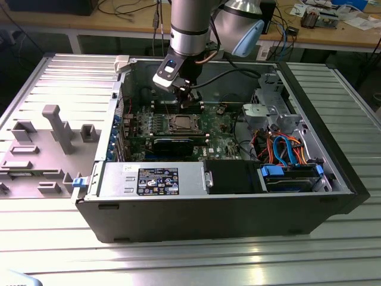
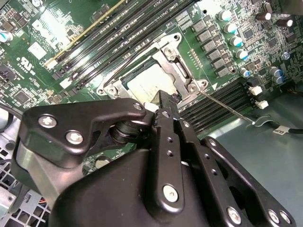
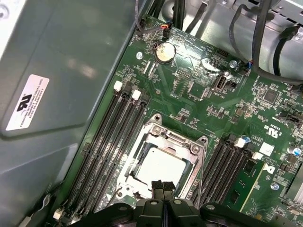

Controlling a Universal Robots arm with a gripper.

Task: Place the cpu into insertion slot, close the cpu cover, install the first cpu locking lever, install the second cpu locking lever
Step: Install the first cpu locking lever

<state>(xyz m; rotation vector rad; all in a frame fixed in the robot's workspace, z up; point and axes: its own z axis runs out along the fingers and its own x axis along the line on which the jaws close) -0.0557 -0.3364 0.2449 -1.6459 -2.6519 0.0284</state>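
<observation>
Exterior view: the arm hangs inside the open computer case [image 1: 238,214], its gripper [image 1: 185,97] just above and beyond the insertion slot [image 1: 181,123]. First wrist view: the two fingers [image 3: 157,187] are pressed together on nothing, tips at one edge of the socket, where the cpu [image 3: 160,165] lies flat with the cpu cover [image 3: 168,138] framing it. Second wrist view: a thin locking lever [image 2: 222,105] juts out from the socket corner beside the fingertips, seemingly unlatched.

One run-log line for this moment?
cpu: in insertion slot | cpu cover: down over it | claw: shut, over cover edge
</observation>
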